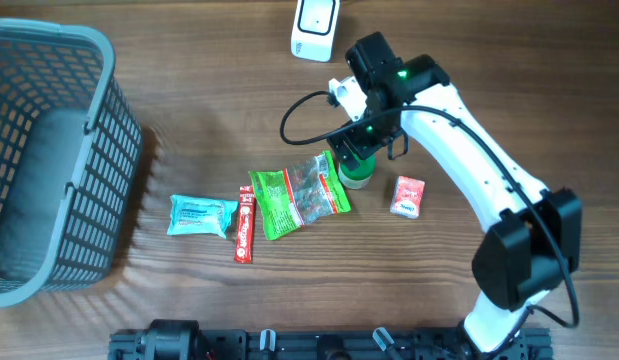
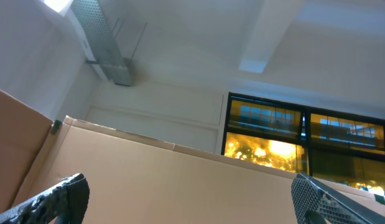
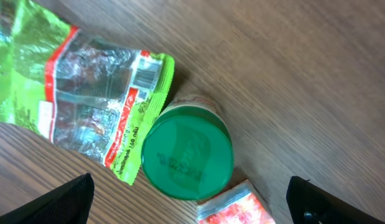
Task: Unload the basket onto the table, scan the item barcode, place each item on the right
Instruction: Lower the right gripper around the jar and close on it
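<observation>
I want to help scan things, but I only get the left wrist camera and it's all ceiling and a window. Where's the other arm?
Observer: The right gripper hangs open just above a green-lidded jar on the table.
Operator: Is there other stuff to scan?
Observer: Yes, a green snack bag lies right beside the jar, with its barcode facing up.
Operator: Where's the scanner?
Observer: I can't be sure it's the scanner, but a white device sits at the table's far edge, beyond the jar.
</observation>
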Tool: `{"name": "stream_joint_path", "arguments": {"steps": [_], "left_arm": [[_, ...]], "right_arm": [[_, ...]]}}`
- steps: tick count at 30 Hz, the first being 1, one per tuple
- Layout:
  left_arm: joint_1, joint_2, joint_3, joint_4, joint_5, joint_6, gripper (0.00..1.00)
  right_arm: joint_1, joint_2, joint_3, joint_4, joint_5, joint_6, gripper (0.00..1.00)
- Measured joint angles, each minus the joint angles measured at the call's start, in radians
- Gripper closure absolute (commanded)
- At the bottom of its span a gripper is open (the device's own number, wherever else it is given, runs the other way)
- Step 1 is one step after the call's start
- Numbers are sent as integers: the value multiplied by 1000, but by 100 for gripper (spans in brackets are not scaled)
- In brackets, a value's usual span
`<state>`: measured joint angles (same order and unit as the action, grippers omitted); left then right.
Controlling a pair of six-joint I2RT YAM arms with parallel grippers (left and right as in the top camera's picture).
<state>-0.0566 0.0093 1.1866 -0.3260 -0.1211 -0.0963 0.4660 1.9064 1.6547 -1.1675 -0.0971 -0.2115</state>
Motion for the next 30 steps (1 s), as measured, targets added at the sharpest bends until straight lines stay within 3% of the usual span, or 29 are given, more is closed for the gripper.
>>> {"name": "stream_joint_path", "arguments": {"steps": [18,26,30], "left_arm": [[0,0,0,0,0,0,0],[0,0,0,0,0,0,0],[0,0,0,0,0,0,0]], "right_arm": [[77,167,-32,76,172,29,0],[77,218,-34,42,183,74,40],[76,218,-34,30,164,109,41]]}}
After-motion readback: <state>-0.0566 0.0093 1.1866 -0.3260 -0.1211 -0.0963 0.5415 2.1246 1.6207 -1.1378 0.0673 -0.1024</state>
